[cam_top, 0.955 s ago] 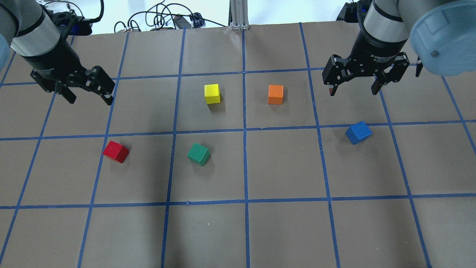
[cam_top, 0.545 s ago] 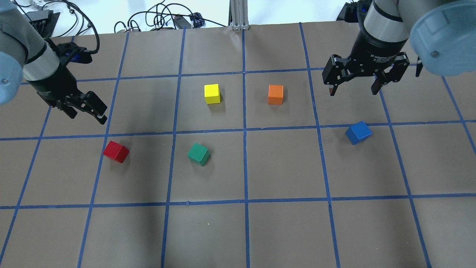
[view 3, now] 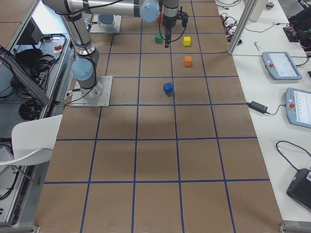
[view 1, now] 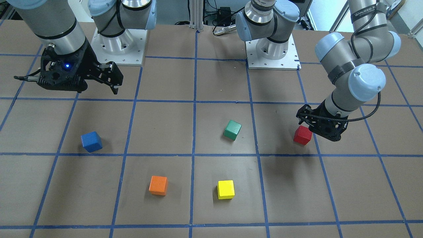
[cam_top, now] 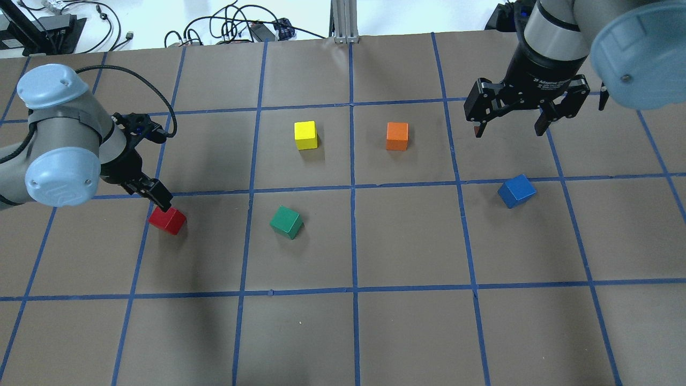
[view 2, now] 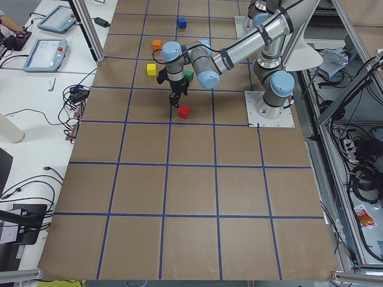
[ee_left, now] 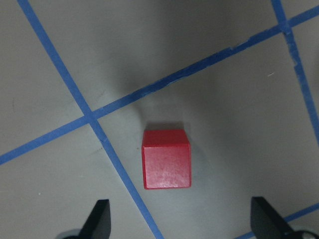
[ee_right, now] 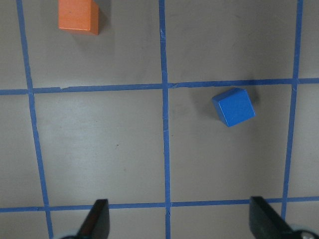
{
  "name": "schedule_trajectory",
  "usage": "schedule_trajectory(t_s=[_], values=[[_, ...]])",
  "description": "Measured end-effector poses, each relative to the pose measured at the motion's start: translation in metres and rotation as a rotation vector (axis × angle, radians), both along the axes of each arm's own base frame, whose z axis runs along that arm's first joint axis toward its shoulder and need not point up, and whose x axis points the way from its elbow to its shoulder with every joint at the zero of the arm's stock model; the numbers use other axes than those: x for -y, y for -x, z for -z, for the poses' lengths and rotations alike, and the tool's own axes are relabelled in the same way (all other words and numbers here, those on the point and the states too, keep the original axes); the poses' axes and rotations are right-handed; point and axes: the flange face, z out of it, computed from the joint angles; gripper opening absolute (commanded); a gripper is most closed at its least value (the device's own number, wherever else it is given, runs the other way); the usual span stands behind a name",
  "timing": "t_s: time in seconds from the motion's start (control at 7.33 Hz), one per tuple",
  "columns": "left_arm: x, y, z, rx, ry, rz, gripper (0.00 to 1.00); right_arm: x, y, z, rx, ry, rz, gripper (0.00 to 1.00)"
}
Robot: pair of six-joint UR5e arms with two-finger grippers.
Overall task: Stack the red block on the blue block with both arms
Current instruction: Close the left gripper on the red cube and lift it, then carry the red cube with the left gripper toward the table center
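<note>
left tool (ee_left: 182,224) hangs with jaws spread wide over the red block (cam_top: 167,220), which sits on the tabletop (cam_top: 375,332) far from the blue block (cam_top: 516,191). best to centre on opposite faces and descend straight before closing. right tool (cam_top: 510,126) is also spread, empty.

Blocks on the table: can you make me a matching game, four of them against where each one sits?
1. red block
2. blue block
3. yellow block
4. green block

A. beside the orange block
B. close by the open left gripper
C. on the right gripper side of the table
D. in the square next to the red block

Pairs: 1-B, 2-C, 3-A, 4-D.
</note>
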Motion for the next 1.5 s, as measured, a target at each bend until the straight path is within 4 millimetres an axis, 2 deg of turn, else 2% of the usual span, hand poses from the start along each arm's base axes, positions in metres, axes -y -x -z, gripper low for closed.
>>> schedule_trajectory(t_s=[0.27, 0.41, 0.55, 0.68, 0.82, 1.09, 1.36, 1.5], values=[[-0.01, 0.002, 0.036, 0.002, 0.008, 0.034, 1.0, 0.0, 0.0, 0.0, 0.0, -0.003, 0.0, 1.0], [-0.015, 0.004, 0.052, 0.007, 0.019, 0.038, 0.83, 0.0, 0.0, 0.0, 0.0, -0.003, 0.0, 1.0], [-0.017, 0.004, 0.062, 0.007, 0.02, 0.04, 0.39, 0.0, 0.0, 0.0, 0.0, -0.003, 0.0, 1.0], [-0.017, 0.004, 0.067, 0.008, 0.019, 0.04, 0.07, 0.0, 0.0, 0.0, 0.0, -0.003, 0.0, 1.0], [-0.016, 0.003, 0.069, 0.01, 0.02, 0.04, 0.0, 0.0, 0.0, 0.0, 0.0, -0.004, 0.0, 1.0], [-0.01, 0.002, 0.062, 0.019, 0.04, 0.006, 0.0, 0.0, 0.0, 0.0, 0.0, -0.004, 0.0, 1.0], [0.006, 0.009, 0.033, 0.023, 0.062, -0.055, 0.0, 0.0, 0.0, 0.0, 0.0, -0.005, 0.0, 1.0], [0.017, 0.021, 0.016, 0.023, 0.068, -0.081, 0.0, -0.001, 0.0, 0.0, 0.0, -0.005, 0.0, 1.0]])
